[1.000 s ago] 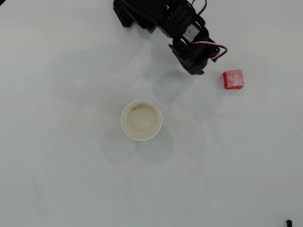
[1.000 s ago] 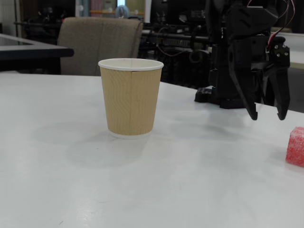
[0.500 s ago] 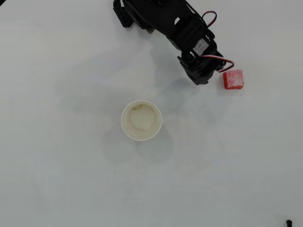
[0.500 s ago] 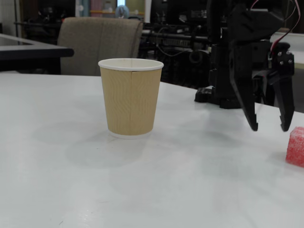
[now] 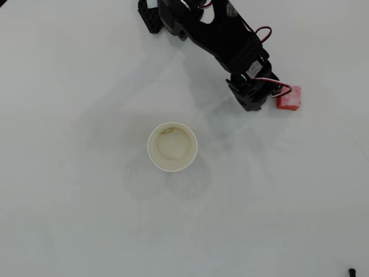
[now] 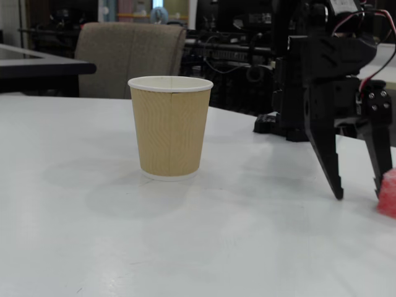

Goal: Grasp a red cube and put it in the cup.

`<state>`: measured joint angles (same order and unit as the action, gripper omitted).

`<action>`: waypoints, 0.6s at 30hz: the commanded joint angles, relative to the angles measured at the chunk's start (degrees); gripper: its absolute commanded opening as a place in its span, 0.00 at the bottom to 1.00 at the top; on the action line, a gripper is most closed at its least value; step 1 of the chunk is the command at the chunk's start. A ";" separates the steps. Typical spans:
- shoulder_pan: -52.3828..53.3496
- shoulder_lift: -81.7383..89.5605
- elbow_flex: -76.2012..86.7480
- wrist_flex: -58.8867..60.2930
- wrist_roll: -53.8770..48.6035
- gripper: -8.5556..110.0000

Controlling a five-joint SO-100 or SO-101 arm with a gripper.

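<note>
The red cube (image 5: 290, 98) lies on the white table to the right of the cup (image 5: 172, 146) in the overhead view, its left edge hidden under the arm. In the fixed view the cube (image 6: 389, 193) shows at the right edge, just outside the gripper's right finger (image 6: 378, 166). My gripper (image 6: 359, 193) is open, its fingertips down close to the table, with nothing between them. From above, the gripper (image 5: 258, 100) sits directly left of the cube. The cup (image 6: 170, 127) stands upright with tan ribbed sides and a white rim, well left of the gripper.
The arm's black base (image 5: 151, 17) stands at the table's far edge, seen behind the gripper in the fixed view (image 6: 286, 127). A grey chair (image 6: 130, 59) and dark desks stand beyond the table. A small black item (image 5: 351, 271) sits at the bottom right corner.
The open gripper has moved down and toward the cube, to the lower right in the overhead view. Its right finger now stands against the cube's left side. The cube has moved slightly right; the cup has not moved.
</note>
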<state>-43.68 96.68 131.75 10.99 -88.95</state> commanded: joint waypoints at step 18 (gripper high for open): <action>3.34 0.26 -4.75 -3.08 1.58 0.25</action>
<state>-41.48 94.22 129.55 9.05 -86.75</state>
